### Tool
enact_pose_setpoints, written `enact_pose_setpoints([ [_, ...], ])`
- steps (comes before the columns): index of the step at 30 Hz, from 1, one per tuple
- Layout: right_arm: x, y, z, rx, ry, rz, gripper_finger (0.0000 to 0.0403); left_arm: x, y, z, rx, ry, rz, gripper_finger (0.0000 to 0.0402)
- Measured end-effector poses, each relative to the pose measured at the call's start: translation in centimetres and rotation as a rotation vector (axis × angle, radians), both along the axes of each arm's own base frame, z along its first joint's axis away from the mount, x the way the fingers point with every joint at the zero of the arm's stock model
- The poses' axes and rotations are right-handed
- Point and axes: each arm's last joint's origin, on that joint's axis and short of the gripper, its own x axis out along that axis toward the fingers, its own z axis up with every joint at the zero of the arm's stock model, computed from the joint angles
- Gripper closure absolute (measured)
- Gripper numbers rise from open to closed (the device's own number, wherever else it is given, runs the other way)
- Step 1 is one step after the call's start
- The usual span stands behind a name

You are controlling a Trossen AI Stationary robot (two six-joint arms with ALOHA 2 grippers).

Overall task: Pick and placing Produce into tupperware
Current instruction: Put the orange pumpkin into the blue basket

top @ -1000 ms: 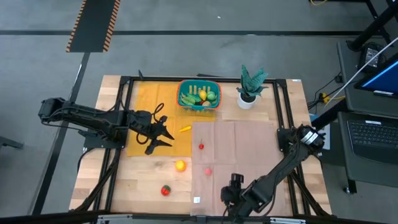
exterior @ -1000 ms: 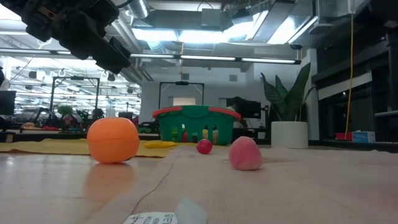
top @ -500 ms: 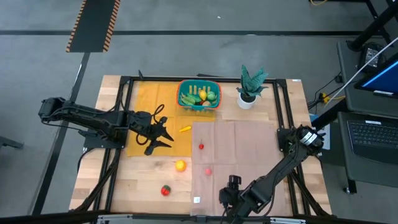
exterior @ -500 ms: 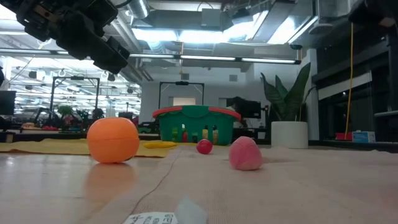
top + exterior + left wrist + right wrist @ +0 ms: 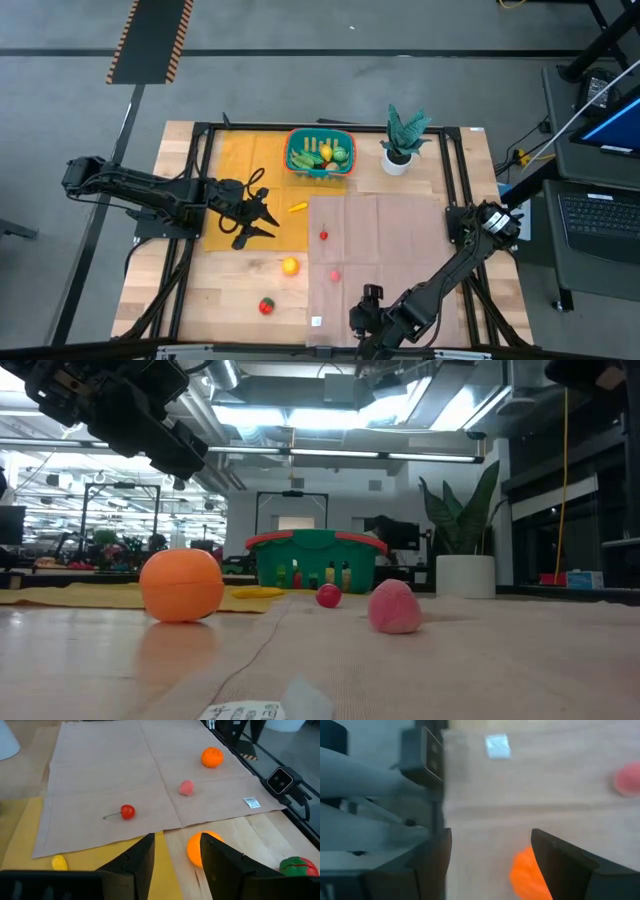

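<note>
The tupperware (image 5: 320, 155) stands at the far middle of the table with several pieces of produce in it. Loose produce lies nearer: a yellow piece (image 5: 297, 208), a red cherry (image 5: 323, 236), a pink piece (image 5: 334, 274), a smooth orange ball (image 5: 289, 266) and a red-and-green piece (image 5: 266, 306). My left gripper (image 5: 262, 228) hovers open over the yellow mat, its fingers framing the orange ball (image 5: 199, 849) farther off. My right gripper (image 5: 366, 300) is open near the front edge, above a dimpled orange (image 5: 529, 876) that shows between its fingers.
A tan cloth (image 5: 380, 255) covers the right half of the table and carries a white label (image 5: 316, 321) near the front. A yellow mat (image 5: 235, 165) lies at the far left. A potted plant (image 5: 403, 140) stands right of the tupperware. A black frame (image 5: 455, 200) borders the table.
My right gripper has tipped at the wrist and edged a little toward the table's left, staying open. In the low view a dark part of that arm has come into the top right corner. The produce lies where it lay.
</note>
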Motion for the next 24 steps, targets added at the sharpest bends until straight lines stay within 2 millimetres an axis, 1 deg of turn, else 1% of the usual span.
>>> enact_pose_setpoints([
  [4,-0.3,-0.8,-0.3,-0.023,0.065,-0.072,0.0128,0.0,0.0,0.0,0.0,0.0,0.0,0.0259],
  [11,-0.6,-1.2,-0.6,-0.069,0.107,-0.071,0.0128,0.0,0.0,0.0,0.0,0.0,0.0,0.0269],
  [24,-0.4,-1.1,-2.4,-0.113,0.148,-0.071,0.0128,0.0,0.1,-0.1,0.013,0.006,0.023,0.0282],
])
